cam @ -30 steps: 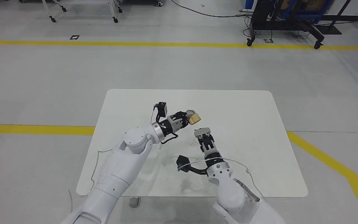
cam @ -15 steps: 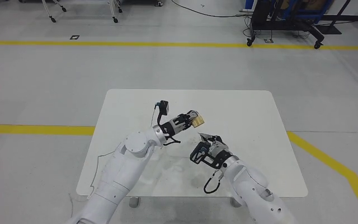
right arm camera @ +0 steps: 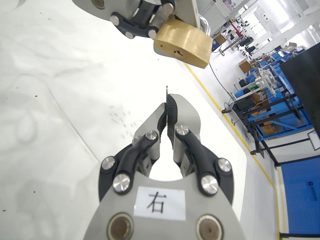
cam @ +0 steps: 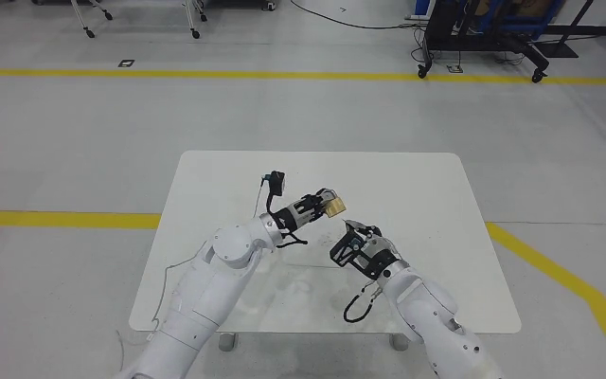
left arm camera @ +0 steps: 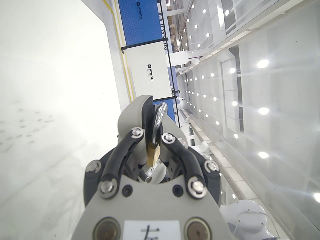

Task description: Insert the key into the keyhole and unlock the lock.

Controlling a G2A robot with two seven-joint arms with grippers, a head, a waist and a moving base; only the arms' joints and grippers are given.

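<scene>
One swing has brought the right pincer [right arm camera: 168, 102], clenched on a thin dark metal key [right arm camera: 166, 92], round to face the keyhole [right arm camera: 178, 53] of the rounded brass padlock [right arm camera: 183, 43], upper centre, gripped by the left pincer [left arm camera: 154, 117] over the white desk [cam: 417, 180]. Insertion looks next.

lock [right arm camera: 183, 44]: brass-coloured metal, smooth, with a satin sheen.
shackle [left arm camera: 158, 118]: silvery metal, polished to a gloss.
key [right arm camera: 166, 93]: thin dark metal, seen edge-on.
right gripper [right arm camera: 169, 101]: matt grey metal shells, fitted with black ribbed rubbery pads [right arm camera: 171, 118].
table [cam: 426, 189]: white, matt, faintly scuffed.
</scene>
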